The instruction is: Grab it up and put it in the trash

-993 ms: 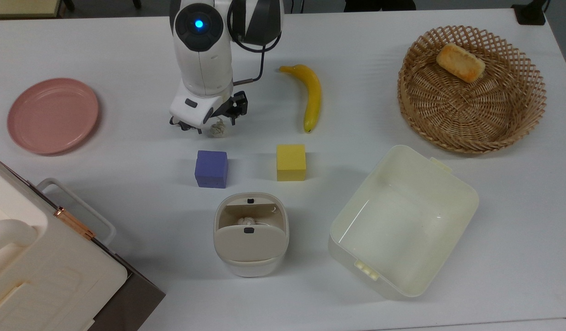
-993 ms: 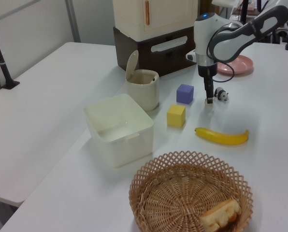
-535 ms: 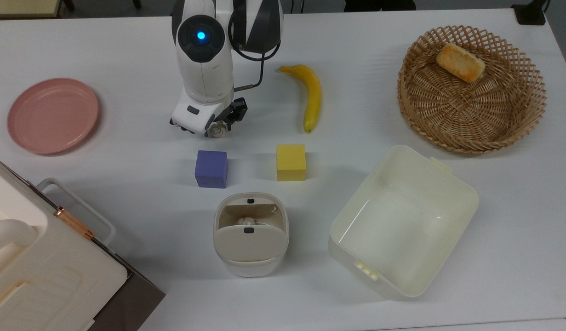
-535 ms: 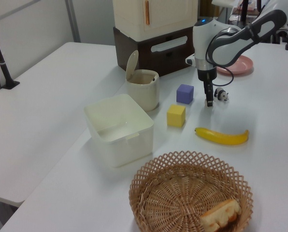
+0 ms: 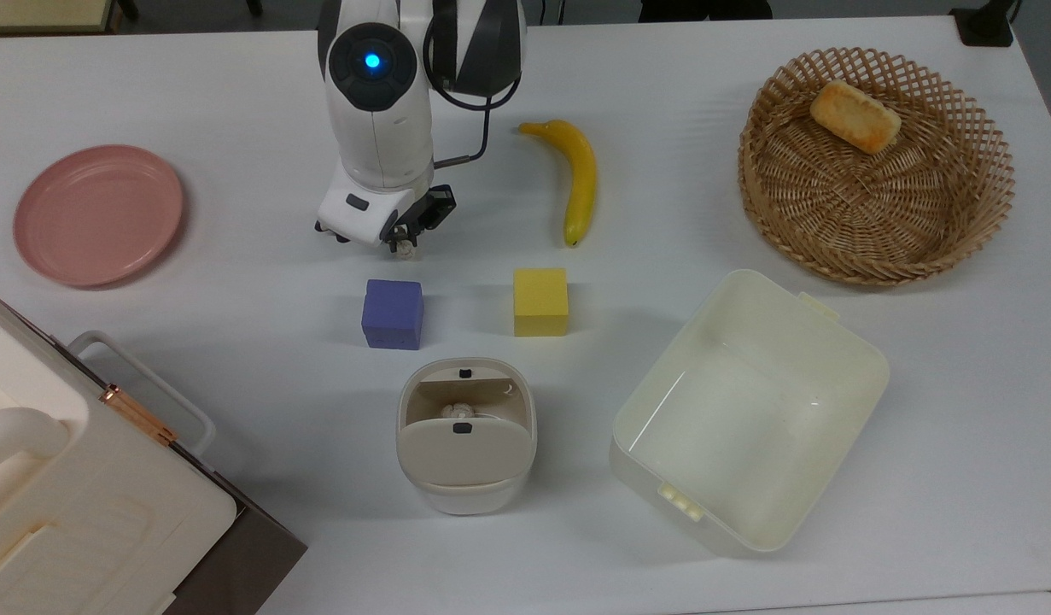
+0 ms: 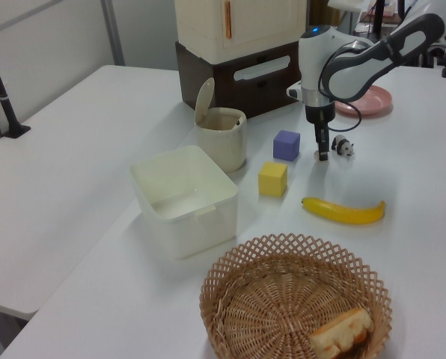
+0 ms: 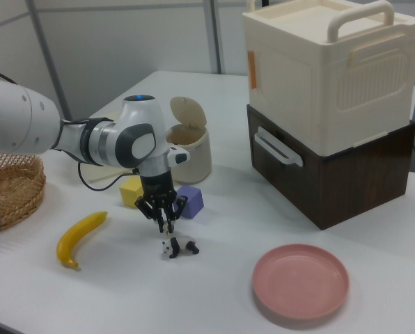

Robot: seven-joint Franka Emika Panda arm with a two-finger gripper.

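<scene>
The paper wad (image 5: 405,248) is held between my gripper's fingers, above the purple cube (image 5: 393,313) in the top view. Just its lower edge peeks out from my gripper (image 5: 402,234), which is closed on it. In the left view my gripper (image 6: 322,153) sits low by the table. In the right view my gripper (image 7: 166,224) points down just behind a panda figurine (image 7: 179,247). The trash (image 5: 467,451) is a beige bin below the purple cube in the top view. Its flap is tipped open and a pale lump (image 5: 457,411) lies inside.
A yellow cube (image 5: 540,301) and a banana (image 5: 579,179) lie to the top view's right of my gripper. The cream tub (image 5: 858,359) and a wicker basket (image 5: 764,196) holding bread sit farther right. A pink plate (image 5: 98,213) and a stacked box (image 5: 81,504) are at the left.
My gripper has shifted toward the top view's bottom edge and closed on the paper wad, which showed fully a second ago and is now mostly covered. Nothing else moved.
</scene>
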